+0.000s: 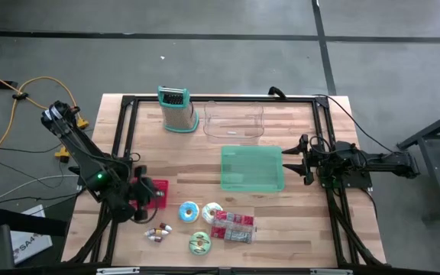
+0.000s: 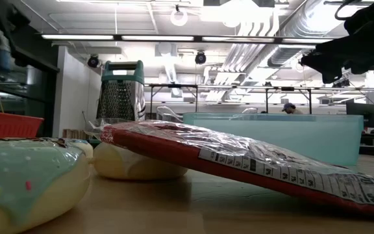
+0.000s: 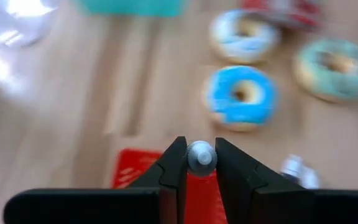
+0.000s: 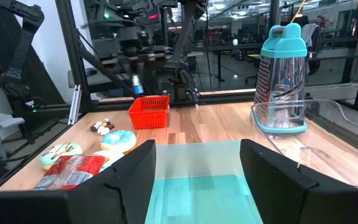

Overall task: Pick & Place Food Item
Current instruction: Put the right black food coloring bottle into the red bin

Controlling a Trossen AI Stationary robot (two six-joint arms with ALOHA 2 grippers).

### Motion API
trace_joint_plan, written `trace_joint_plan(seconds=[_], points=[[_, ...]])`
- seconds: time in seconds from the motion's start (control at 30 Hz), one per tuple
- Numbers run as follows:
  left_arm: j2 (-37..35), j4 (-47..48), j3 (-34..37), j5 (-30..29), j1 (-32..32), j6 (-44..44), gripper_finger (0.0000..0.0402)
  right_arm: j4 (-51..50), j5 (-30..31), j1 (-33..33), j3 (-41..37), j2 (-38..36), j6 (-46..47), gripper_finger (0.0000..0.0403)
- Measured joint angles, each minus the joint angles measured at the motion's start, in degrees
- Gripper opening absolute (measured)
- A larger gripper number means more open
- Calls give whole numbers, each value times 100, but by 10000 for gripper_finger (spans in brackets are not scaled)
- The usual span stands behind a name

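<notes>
Above the small red plastic basket [image 3: 143,176], we see the left gripper [image 3: 200,163] pinching a small rounded grey-white item [image 3: 200,155] between nearly closed fingertips; such shallow purchase risks it slipping out beside the basket.

My left wrist view is blurred, so I cannot tell what the small grey round thing [image 3: 200,157] between my fingers [image 3: 174,167] is. The red basket [image 3: 132,169] is partly hidden behind them. The small items [image 1: 157,232] are too tiny to tell.
</notes>
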State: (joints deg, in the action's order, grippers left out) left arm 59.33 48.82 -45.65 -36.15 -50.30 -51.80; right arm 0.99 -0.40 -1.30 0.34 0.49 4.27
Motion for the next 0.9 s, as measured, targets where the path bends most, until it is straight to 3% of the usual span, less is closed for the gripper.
trace_joint_plan(seconds=[0.17, 0.43, 0.73, 0.9], points=[[0, 893, 0, -202, 8, -1390, 58, 0, 0, 2, -1, 1, 0, 223], [98, 1231, 260, -278, 144, -2368, 65, 1, 0, 2, 0, 1, 0, 223], [512, -184, 877, 26, 140, -2633, 66, 0, 0, 2, -1, -1, 0, 223], [813, -483, 1104, 37, 140, -2843, 67, 0, 0, 2, 0, -1, 0, 223]])
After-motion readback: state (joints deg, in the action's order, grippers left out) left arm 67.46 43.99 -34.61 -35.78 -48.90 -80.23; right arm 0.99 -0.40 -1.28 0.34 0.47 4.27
